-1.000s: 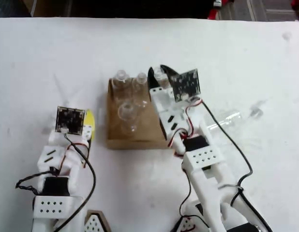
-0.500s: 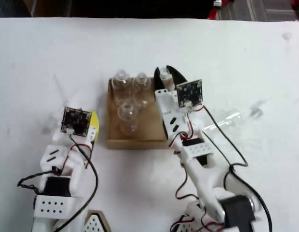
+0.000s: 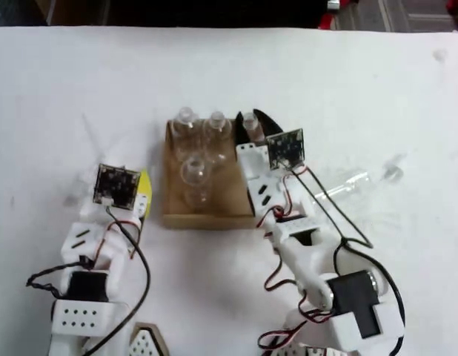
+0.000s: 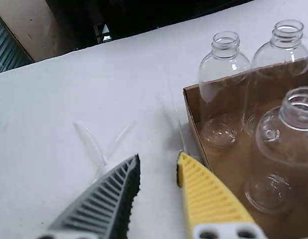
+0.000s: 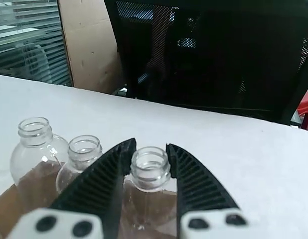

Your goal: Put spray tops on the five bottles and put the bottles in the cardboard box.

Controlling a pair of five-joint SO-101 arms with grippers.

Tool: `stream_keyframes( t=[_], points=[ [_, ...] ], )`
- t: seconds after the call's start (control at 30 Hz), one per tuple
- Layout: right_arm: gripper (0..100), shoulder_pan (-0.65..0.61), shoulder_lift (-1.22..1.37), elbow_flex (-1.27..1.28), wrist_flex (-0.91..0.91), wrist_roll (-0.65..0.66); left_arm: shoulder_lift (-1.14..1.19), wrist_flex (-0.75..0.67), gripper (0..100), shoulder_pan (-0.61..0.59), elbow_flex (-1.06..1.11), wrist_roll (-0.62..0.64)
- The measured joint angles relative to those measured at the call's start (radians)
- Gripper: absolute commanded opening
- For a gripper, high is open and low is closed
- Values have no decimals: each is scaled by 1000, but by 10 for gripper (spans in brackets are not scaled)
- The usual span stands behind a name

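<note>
White tabletop (image 3: 362,81) is occupied by a shallow brown cardboard box (image 3: 223,210) holding three clear uncapped plastic bottles (image 3: 194,172). A fourth bottle (image 5: 149,172) is clasped at its neck by the black right gripper (image 5: 150,147) at the box's far corner. The left gripper (image 4: 158,158) is held part-open, empty.

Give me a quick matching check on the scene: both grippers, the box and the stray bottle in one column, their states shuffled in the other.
1. left gripper
2. right gripper
3. cardboard box
4. stray bottle

A. lies on its side on the table, outside the box
B. open, over the table beside the box
C. shut on the corner bottle at its neck
D. holds upright bottles without tops

Pairs: 1-B, 2-C, 3-D, 4-A
</note>
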Motion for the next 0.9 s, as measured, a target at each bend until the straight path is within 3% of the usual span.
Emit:
stream_keyframes(
  t=[0.57,0.77,0.9],
  points=[
    [22,0,8,0,-2,0,0,0,120,0,0,0],
    [145,0,8,0,-2,0,0,0,120,0,0,0],
    [152,0,8,0,-2,-2,0,0,120,0,0,0]
  ],
)
